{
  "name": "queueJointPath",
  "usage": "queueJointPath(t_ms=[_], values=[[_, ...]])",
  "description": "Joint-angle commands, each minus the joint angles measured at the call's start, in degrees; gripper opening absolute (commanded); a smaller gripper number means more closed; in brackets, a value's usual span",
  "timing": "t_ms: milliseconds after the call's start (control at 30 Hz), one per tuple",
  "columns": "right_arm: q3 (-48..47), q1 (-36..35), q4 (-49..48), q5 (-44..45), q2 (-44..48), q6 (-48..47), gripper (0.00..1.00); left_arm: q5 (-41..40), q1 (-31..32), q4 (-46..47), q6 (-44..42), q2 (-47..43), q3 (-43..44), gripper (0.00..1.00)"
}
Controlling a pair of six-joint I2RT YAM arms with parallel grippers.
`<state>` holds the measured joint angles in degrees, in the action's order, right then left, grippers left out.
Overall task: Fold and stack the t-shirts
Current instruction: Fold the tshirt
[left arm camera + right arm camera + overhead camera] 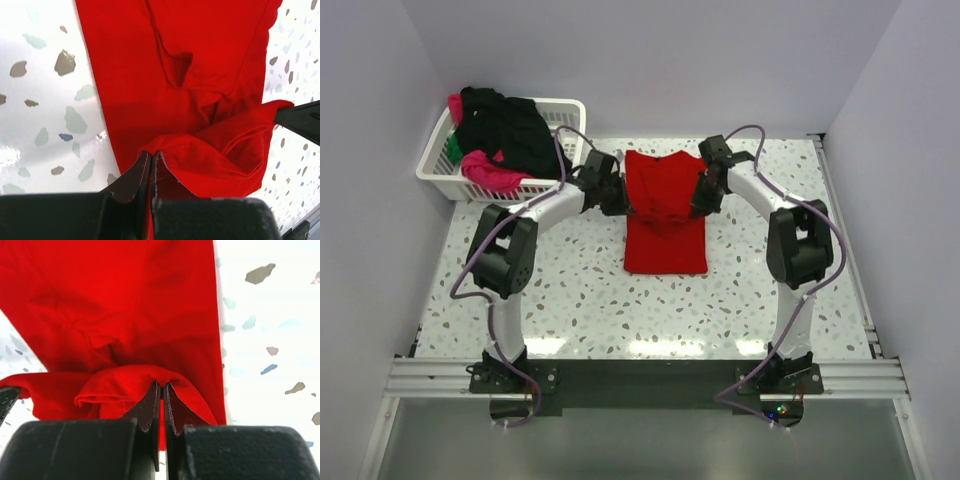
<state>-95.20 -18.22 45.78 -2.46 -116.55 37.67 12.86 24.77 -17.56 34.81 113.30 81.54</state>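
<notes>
A bright red t-shirt [665,225] lies lengthwise in the middle of the table, its middle lifted off the surface. My left gripper [620,196] is shut on the shirt's left side, about halfway along, and in the left wrist view [152,152] the jaws pinch a red fold [210,160]. My right gripper [705,196] is shut on the right side, about halfway along; its wrist view [161,385] shows a red cloth edge [125,380] clamped between the jaws. The lifted part sags between the two grippers over the flat near half [666,252]. More t-shirts, black [510,125], pink [490,170] and green [454,148], fill the basket.
A white lattice basket [570,110] stands at the table's far left corner, close behind my left arm. The speckled table [580,290] is bounded by white walls on three sides and a metal rail [640,375] at the near edge.
</notes>
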Motion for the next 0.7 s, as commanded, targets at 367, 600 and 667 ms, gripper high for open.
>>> queueJointPath(t_ms=[367,600,667], values=[[-6.1,3.4,1.5,1.8,-2.2,-1.1,0.0,-1.4,-1.2,-2.3,-1.3,4.7,9.2,0.0],[-8.6,4.0,2.0,1.4,-4.6,-1.2,0.0,-1.6,-1.9,-3.0,-1.0,6.1,10.6,0.0],[-9.6,4.2,1.9,1.4,-5.1,-1.3,0.0,-1.6,-2.0,-3.0,-1.0,6.7,10.8,0.0]])
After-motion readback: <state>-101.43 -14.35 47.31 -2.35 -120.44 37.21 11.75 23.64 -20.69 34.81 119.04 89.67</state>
